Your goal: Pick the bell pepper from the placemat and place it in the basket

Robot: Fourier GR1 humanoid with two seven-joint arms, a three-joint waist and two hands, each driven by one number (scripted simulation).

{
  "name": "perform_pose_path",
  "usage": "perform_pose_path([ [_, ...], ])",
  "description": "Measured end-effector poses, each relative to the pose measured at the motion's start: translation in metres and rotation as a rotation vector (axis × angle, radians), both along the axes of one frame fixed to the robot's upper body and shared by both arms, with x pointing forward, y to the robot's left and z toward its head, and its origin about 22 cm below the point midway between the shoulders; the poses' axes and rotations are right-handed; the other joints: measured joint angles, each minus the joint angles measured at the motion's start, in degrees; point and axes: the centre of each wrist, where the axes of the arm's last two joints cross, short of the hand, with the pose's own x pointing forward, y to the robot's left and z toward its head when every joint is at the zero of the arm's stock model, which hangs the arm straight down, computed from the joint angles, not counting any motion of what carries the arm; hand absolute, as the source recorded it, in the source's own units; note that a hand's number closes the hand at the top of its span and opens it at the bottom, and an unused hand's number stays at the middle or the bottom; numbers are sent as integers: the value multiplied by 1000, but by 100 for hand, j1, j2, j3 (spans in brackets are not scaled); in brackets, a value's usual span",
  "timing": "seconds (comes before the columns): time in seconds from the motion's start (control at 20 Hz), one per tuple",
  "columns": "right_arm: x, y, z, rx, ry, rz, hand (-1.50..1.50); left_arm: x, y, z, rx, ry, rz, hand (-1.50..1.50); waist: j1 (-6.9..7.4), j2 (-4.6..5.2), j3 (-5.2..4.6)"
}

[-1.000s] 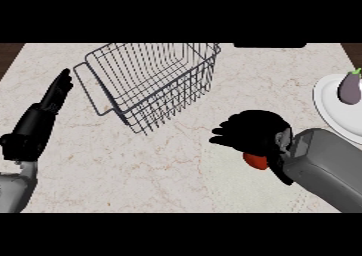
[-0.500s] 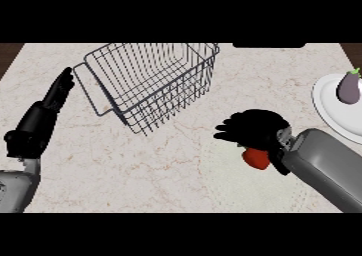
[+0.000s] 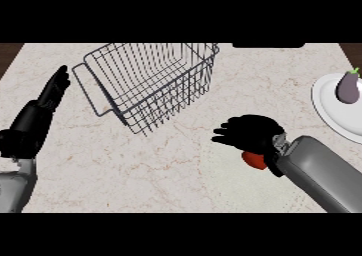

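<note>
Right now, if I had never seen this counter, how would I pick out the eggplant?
Start at the pale counter and go to its right edge, where a white plate sits. The eggplant lies on that plate. It is dark purple with a green stem, the only purple thing here, unlike the red pepper at the right hand.

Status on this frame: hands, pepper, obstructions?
Right hand open over bell pepper, outside basket. Left hand open, resting at left edge. Eggplant on plate far right, off the path.
</note>
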Motion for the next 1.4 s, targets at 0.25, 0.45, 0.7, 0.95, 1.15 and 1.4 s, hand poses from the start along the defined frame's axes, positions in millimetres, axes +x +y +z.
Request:
perform_pose_path([
  [0.25,-1,-9,-14,-5,13,-12,-150,-6,6,-4,-8,3,-1,0,3,-2,0],
  [0.45,-3,-12,-21,-11,7,-16,-150,-1,5,-4,-4,6,0,0,-6,-2,0],
  [0.7,10,-14,-30,-30,4,-36,-150,1,-1,0,-1,4,-5,0,6,3,1],
  [0.95,9,-21,-44,-36,6,-42,-150,2,3,-2,2,2,-3,0,3,0,0],
  [1.15,13,-19,-49,-25,9,-54,150,4,4,-3,0,1,-4,0,2,-23,-10],
  [1.4,21,-21,-53,31,3,-30,150,5,7,-3,-2,2,-8,0,18,-68,-23],
])
